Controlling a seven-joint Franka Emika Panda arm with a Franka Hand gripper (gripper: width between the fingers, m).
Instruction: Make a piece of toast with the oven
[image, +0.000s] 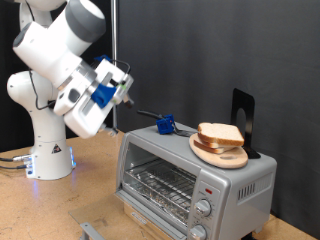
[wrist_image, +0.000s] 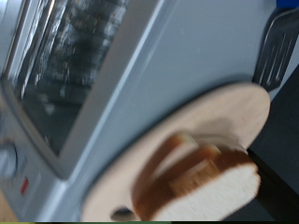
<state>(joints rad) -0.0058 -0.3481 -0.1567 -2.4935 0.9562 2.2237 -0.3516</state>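
The oven (image: 190, 178) is a small silver box with an open glass door, and a wire rack (image: 160, 185) shows inside. A round wooden plate (image: 222, 152) rests on its top and carries stacked slices of pale bread, the piece of toast (image: 220, 134) among them. My gripper (image: 127, 92) hangs in the air toward the exterior view's left of the oven, apart from plate and bread. The wrist view looks down on the oven's top (wrist_image: 159, 65), the plate (wrist_image: 220, 117) and the bread (wrist_image: 201, 182); my fingers do not show there.
A blue object (image: 165, 125) with a thin black handle lies at the oven's back left corner. A flat black thing (image: 243, 115) stands behind the plate, and the spatula lies by the blue object. Two knobs (image: 203, 208) and a red light (image: 207, 189) sit on the oven's front.
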